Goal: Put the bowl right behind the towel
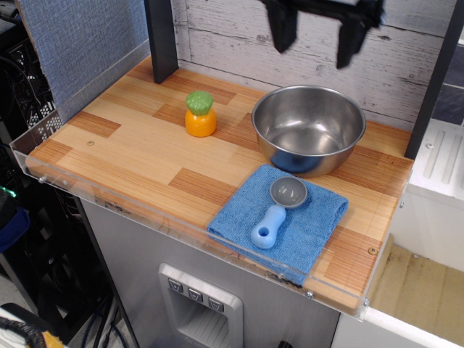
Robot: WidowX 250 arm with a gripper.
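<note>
The bowl [308, 129] stands upright on the wooden counter [138, 152], directly behind the towel [283, 221], and its front wall almost touches the towel's back edge. To my judgement the placing is already done.

If you need to correct it, think about how the bowl handles. It is thin polished steel, so it is probably light and stiff, and it will not bend or break. But the smooth metal is slippery, and the round wall gives the fingers nothing to hold. The best place to grip is the rim, with one finger inside and one outside, at the back or the right side where the arm reaches easily. A light bowl can also slide on the wood if you push it.

The towel is soft terry cloth and can wrinkle when something drags over it. A small grey scoop [278, 210] with a light-blue handle lies on it, and an orange toy with a green top [200, 114] stands well apart on the left.

The gripper [317, 32] hangs high above the bowl's back rim, near the top edge of the view. Its two dark fingers [281, 29] point down, spread wide, and they hold nothing. They look a little blurred.
</note>
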